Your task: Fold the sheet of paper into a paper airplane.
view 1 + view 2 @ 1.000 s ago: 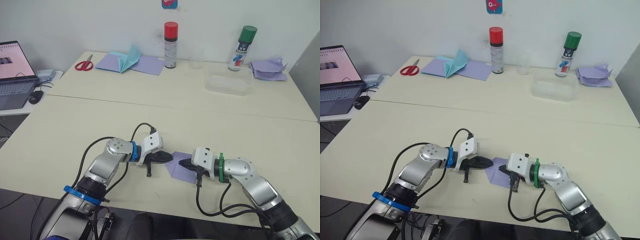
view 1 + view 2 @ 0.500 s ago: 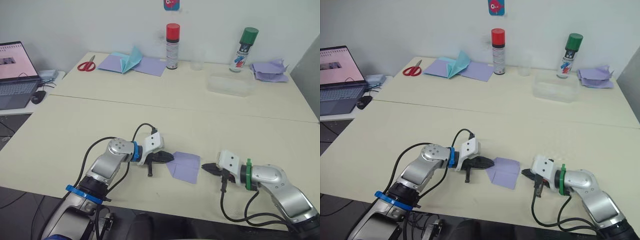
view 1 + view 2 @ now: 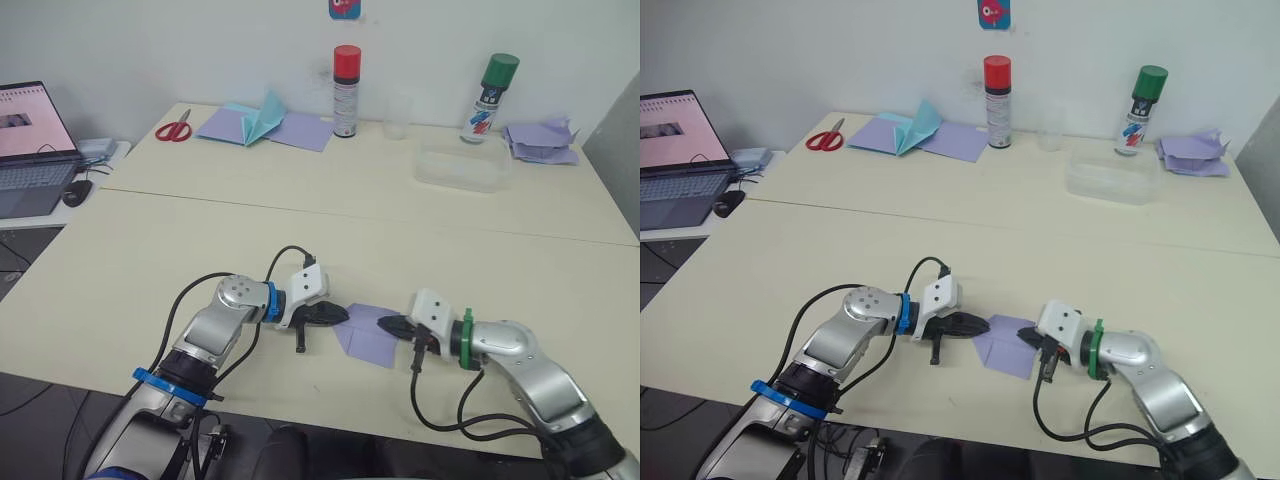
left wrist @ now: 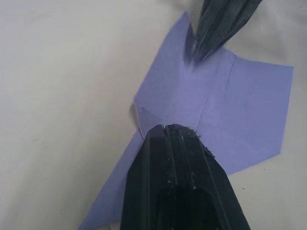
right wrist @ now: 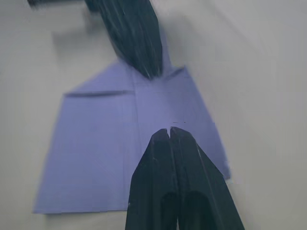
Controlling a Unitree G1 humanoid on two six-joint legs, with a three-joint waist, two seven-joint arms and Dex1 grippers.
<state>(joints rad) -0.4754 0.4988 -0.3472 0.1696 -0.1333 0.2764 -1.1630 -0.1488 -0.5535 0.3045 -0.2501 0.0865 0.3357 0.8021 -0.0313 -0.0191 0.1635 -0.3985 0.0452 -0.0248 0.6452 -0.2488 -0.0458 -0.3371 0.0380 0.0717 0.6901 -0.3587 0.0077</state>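
Pinning the sheet of paper [image 3: 370, 333] flat on the worktop [image 3: 300, 240] | left gripper [image 3: 340, 315] pressed together on its left corner | right gripper [image 3: 385, 325] likewise closed, tip over its right edge, likely to press a crease.

Sheet of paper [image 3: 368, 333]: plain lavender, with faint crease lines. Left gripper [image 3: 340, 315] and right gripper [image 3: 385, 325]: black fingers on white housings; a blue ring marks the left wrist, a green ring the right. Table [image 3: 300, 210]: pale cream. Scissors [image 3: 171, 128]: red handles. Spray cans: one white with a red cap [image 3: 345, 90], one with a green cap [image 3: 487, 96]. Peaked paper piece [image 3: 262, 115]: teal, on purple sheets [image 3: 300, 131].
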